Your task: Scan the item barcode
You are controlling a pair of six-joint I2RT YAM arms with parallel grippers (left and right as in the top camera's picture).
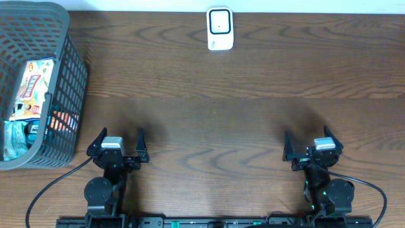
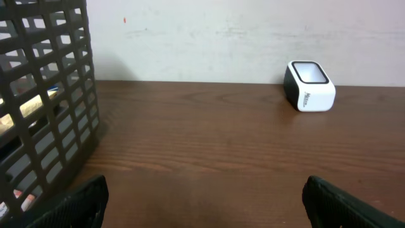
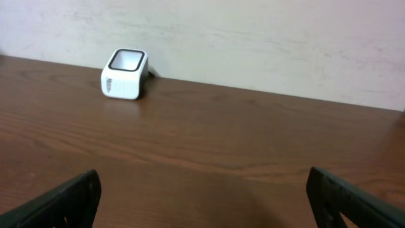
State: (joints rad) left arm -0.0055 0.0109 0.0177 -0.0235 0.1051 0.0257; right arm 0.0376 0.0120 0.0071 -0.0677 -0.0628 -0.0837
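Packaged goods (image 1: pixel 33 85) lie inside the dark mesh basket (image 1: pixel 68 88) at the far left of your table (image 1: pixel 209 107), a colourful packet uppermost and a teal one nearer you. The white scanner (image 1: pixel 220 28) stands well apart from them, at the middle of the table's far edge, its dark-rimmed window facing upward. Your left gripper (image 1: pixel 121 134) sits low near the front edge, just right of the basket, with the arm folded back over its base, the fingers pointing toward the far side and spread wide with nothing between them. Your right gripper (image 1: pixel 307 134) takes the same folded pose at the front right, also released and empty. Through the left wrist camera you see the basket wall close on the left and the scanner ahead to the right. Through the right wrist camera the scanner is ahead to the left.
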